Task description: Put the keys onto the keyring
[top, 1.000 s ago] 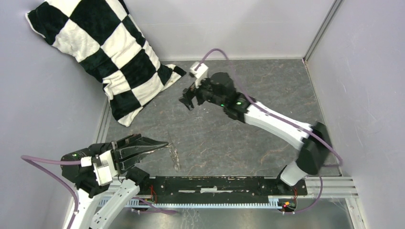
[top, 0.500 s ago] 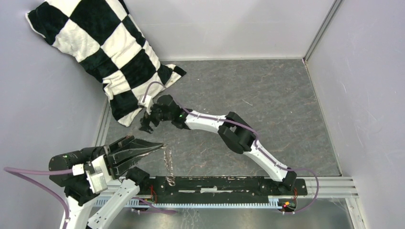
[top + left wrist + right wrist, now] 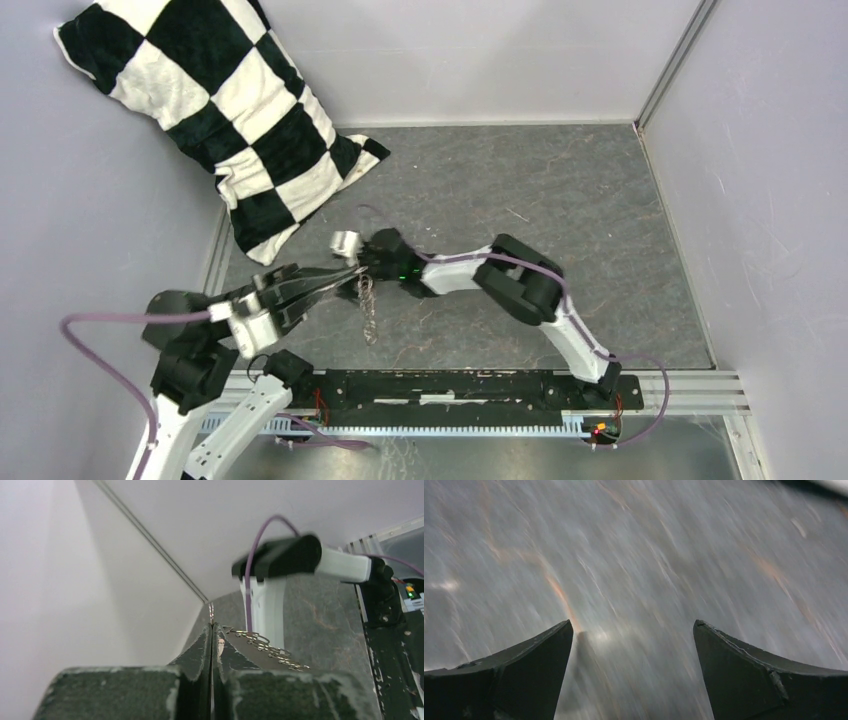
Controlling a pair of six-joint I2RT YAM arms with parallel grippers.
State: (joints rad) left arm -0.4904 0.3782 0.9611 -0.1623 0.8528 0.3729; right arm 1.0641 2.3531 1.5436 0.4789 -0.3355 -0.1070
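Note:
In the top view my left gripper [image 3: 343,271] is shut on the keyring [image 3: 367,306], which dangles below its tips as a thin silvery strand above the grey floor. The left wrist view shows the jaws pressed together on the ring's thin wire [image 3: 212,614], with a row of small metal pieces [image 3: 265,649] strung to the right. My right arm's wrist [image 3: 386,257] sits right beside the left fingertips. My right gripper [image 3: 633,630] is open over blurred floor, with nothing between its fingers. The keys are out of view.
A black-and-white checked pillow [image 3: 200,110] leans in the back left corner. Pale walls enclose the grey floor [image 3: 560,200] on three sides. A black mounting rail [image 3: 470,385] runs along the near edge between the arm bases.
The right arm swung from the pillow's corner down to the left fingertips. The left gripper moved away from the rail, still shut, with the keyring swinging under it.

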